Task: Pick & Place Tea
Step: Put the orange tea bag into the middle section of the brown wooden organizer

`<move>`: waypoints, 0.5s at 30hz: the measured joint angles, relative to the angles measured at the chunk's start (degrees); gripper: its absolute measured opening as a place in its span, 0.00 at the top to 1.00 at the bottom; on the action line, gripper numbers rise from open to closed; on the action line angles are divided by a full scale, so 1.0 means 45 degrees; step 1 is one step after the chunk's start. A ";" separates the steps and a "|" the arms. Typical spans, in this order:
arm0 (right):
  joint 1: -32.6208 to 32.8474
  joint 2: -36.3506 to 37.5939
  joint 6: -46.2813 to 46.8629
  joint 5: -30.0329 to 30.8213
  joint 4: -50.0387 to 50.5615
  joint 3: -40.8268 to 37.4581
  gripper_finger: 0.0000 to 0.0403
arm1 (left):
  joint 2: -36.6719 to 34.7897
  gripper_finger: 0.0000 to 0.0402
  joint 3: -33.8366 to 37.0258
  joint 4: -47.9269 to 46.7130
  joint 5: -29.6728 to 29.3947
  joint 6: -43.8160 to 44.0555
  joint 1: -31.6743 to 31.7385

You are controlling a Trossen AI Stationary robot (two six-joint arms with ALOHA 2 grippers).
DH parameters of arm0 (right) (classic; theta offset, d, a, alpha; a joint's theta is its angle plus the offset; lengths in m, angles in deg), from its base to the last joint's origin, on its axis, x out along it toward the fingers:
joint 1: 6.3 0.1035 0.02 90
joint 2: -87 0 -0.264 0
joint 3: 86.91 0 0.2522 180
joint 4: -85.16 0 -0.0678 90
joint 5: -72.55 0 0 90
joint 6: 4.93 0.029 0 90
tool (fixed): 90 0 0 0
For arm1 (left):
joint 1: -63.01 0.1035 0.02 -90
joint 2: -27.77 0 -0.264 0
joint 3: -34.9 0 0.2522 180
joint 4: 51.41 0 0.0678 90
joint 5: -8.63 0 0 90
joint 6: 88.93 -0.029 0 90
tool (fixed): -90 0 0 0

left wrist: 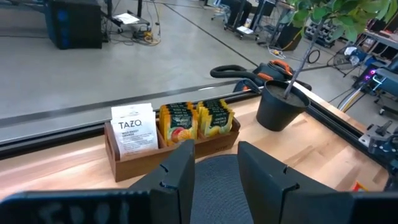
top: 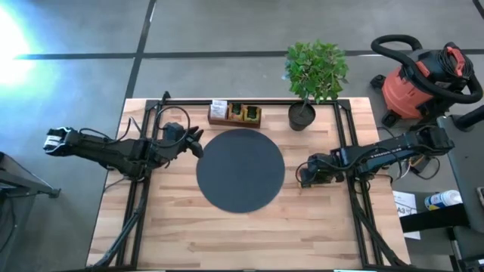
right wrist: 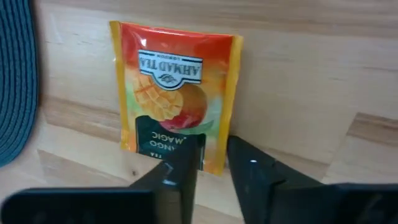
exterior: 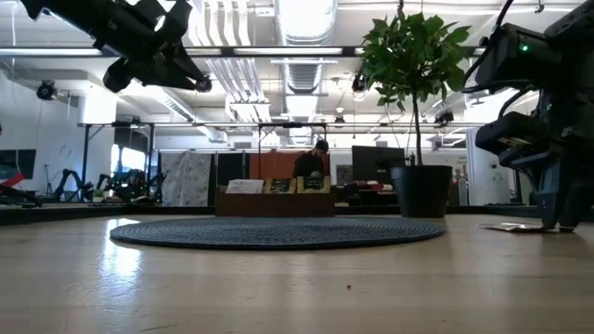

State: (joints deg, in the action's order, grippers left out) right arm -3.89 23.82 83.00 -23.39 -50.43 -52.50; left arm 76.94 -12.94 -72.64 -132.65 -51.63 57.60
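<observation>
- We judge the step in hand to be the pick: our right end effector sits low at the tabletop, right over one tea sachet.
- That sachet, orange-red with a mango print, lies flat on the bare wood just ahead of the right fingertips, its near edge between them; the edge of the black mat is just to one side of it.
- The right fingers stand a little apart, astride the sachet's near edge; we cannot tell whether they are already pinching it or not.
- The left end effector waits raised off the tabletop, fingers parted and empty, facing the wooden box.
- More tea stands upright in that box ahead of it: a white sachet in one compartment, yellow-orange ones beside it.
- The potted plant stands past the box, clear of both arms.
- Next, we judge, the right fingers must close firmly on the thin paper edge, then lift straight up.
- A flat sachet may slip or slide away, so we want the fingertips pressed low before squeezing.
</observation>
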 joint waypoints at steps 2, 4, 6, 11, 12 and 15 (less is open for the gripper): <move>0.0000 -0.0019 -0.0061 0.0164 -0.0011 -0.0017 0.82 | 0.0000 0.71 0.0005 -0.0005 0.0204 0.0005 0.0053; 0.0000 -0.0019 -0.0140 0.0411 -0.0034 0.0002 0.88 | 0.0000 0.71 0.0005 0.0004 0.0246 0.0010 0.0098; 0.0005 -0.0039 -0.0302 0.0718 -0.0029 0.0048 0.95 | 0.0000 0.71 0.0005 0.0032 0.0246 0.0015 0.0106; 0.0000 -0.0067 -0.0600 0.1696 -0.0171 0.0167 0.98 | 0.0000 0.71 0.0005 0.0053 0.0250 0.0024 0.0106; -0.0004 -0.0067 -0.0644 0.1867 -0.0153 0.0221 0.98 | 0.0000 0.71 0.0006 0.0061 0.0246 0.0024 0.0106; -0.0048 -0.0101 -0.1067 0.2806 -0.0008 0.0503 0.98 | 0.0000 0.71 0.0010 0.0092 0.0250 0.0031 0.0106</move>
State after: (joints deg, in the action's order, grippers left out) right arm -4.10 23.36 78.20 -10.77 -50.46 -50.23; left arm 76.94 -12.90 -72.23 -131.53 -51.49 58.08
